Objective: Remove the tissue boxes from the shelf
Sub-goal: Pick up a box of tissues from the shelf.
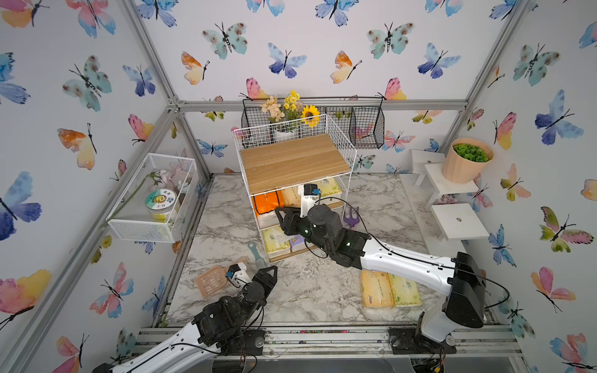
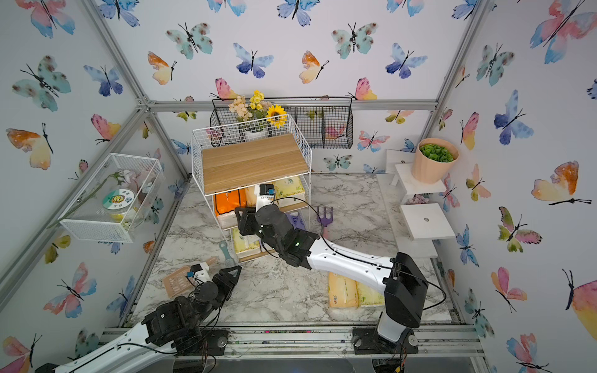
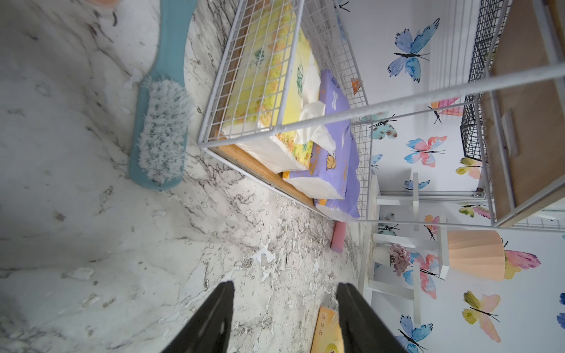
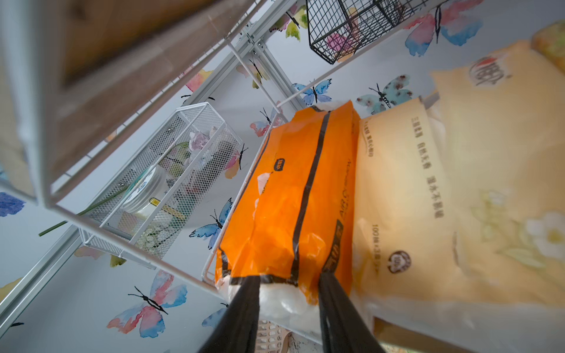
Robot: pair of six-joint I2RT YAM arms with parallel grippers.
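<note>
I have the right gripper (image 4: 290, 278) reaching into the middle tier of the shelf (image 1: 290, 161), at the shelf's left end. Its two black fingers (image 4: 244, 305) stand partly closed at the near end of the orange pack (image 4: 290, 189). Both fingers are still closing in front of the wrap's near face, so I don't read it as a pinch on that pack yet. In both top views the orange pack (image 1: 266, 202) (image 2: 227, 202) lies on the shelf's middle board. A peach pack (image 4: 397, 198) touches its right side, and a yellow-green pack (image 1: 328, 187) sits on the same board toward the shelf's right end.

My left gripper (image 3: 286, 284) hovers over the marble table (image 1: 307, 290), just in front of the shelf's front-left corner. Its jaws stand about half open and hold nothing.

On the shelf's bottom board I see a yellow pack (image 3: 275, 76) at the left, with a tissue pulled up out of its top. Purple packs (image 3: 333, 128) lie against it on its right.

Off the shelf, a second peach pack (image 1: 376, 289) and a second yellow-green pack (image 1: 403, 289) lie side by side, touching. They are on the table in front of the shelf and to its right, partly under the right arm. A blue brush (image 3: 162, 131) lies on the table just beside the shelf's front-left corner.
</note>
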